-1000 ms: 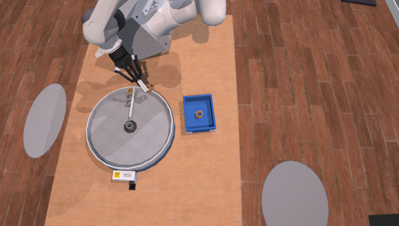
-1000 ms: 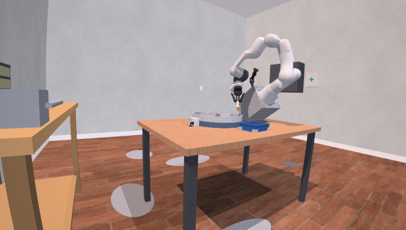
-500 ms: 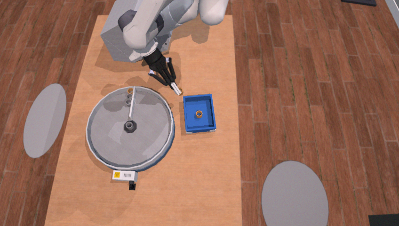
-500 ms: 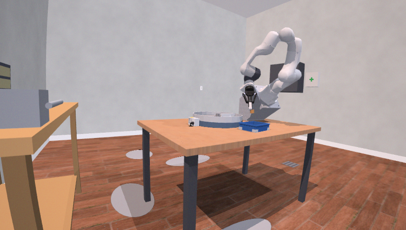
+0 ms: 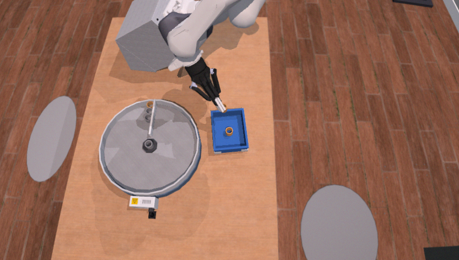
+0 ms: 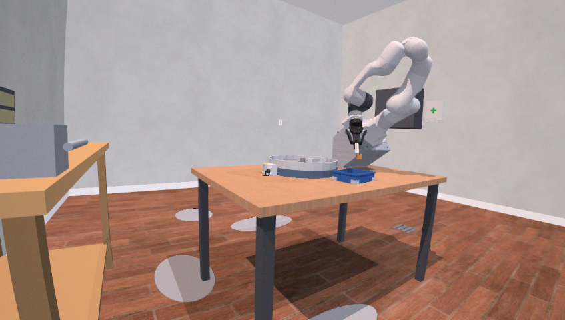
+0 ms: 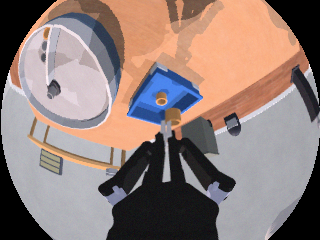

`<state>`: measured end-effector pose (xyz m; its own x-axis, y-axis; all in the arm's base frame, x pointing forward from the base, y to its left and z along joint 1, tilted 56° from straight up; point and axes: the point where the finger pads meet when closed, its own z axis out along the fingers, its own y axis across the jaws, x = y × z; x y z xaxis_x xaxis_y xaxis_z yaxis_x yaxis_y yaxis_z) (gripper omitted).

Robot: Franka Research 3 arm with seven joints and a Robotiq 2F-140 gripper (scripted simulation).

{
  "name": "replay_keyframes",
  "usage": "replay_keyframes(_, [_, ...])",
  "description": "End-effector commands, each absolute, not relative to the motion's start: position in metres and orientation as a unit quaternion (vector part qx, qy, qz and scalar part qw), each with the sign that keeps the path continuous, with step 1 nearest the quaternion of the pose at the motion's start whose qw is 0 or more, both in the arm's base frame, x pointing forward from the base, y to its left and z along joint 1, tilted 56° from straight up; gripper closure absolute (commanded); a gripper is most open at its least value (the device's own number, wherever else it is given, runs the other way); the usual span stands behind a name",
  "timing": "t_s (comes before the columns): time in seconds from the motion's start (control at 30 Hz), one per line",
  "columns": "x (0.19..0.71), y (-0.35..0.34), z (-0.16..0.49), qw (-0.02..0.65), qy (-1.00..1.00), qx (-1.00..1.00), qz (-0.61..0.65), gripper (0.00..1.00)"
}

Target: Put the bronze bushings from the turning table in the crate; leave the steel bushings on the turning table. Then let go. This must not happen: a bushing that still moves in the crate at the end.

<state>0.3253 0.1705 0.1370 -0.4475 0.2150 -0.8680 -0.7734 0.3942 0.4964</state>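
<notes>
Bronze bushing no. 2 (image 5: 224,108) (image 6: 359,156) (image 7: 174,116) is pinched in the gripper (image 5: 220,104) (image 6: 356,149) (image 7: 166,126), up near the crate (image 5: 246,130) (image 6: 354,177) (image 7: 174,84), toward the table's (image 5: 241,199) (image 6: 253,192) (image 7: 225,50) R edge (top view). 1 bronze (image 5: 229,131) (image 7: 161,98) in crate; 1 bronze (image 5: 149,104) (image 7: 46,33) left on turning table (image 5: 129,164) (image 6: 305,173) (image 7: 75,106), L-edge side, w/ 2 steel (image 5: 148,117) (image 7: 44,57). Approx 1/3 done; release pending.

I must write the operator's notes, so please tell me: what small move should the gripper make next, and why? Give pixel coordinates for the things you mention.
Probably shift slightly toward the middle of the blue crate (image 5: 222,140) (image 6: 354,177) (image 7: 145,109): the held bronze bushing (image 6: 359,156) (image 7: 174,116) hangs above its rim, near the edge.
</notes>
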Motion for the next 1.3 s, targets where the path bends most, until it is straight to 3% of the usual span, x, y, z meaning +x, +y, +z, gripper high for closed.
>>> replay_keyframes(0.0, [0.331, 0.1743, 0.1511, 0.487, 0.681, -0.189, 0.513, 1.0])
replay_keyframes(1.27, [0.3311, 0.1778, 0.1564, 0.487, 0.681, -0.189, 0.513, 1.0])
